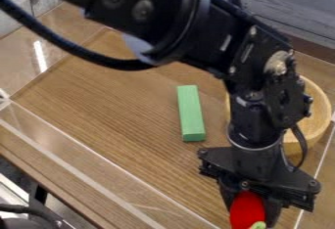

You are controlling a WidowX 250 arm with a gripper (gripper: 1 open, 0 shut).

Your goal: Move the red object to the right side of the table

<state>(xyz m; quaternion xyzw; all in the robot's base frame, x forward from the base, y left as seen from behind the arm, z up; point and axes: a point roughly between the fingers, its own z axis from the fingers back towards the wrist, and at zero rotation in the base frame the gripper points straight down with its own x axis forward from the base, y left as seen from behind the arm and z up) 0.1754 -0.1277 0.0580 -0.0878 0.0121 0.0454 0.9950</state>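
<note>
One rounded red strawberry [246,211], its tip pale green; the hand [252,196] clamped on it.

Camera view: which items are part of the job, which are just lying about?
Job:
- red toy strawberry, in the gripper
- wood-grain table

Lying about:
- green rectangular block
- wooden bowl, partly behind the arm

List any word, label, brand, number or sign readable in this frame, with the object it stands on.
No readable text anywhere.
Green block: no lettering visible.
Red object: none visible.
Wooden bowl: none on the part in view.
Robot arm: no legible marking.
</note>
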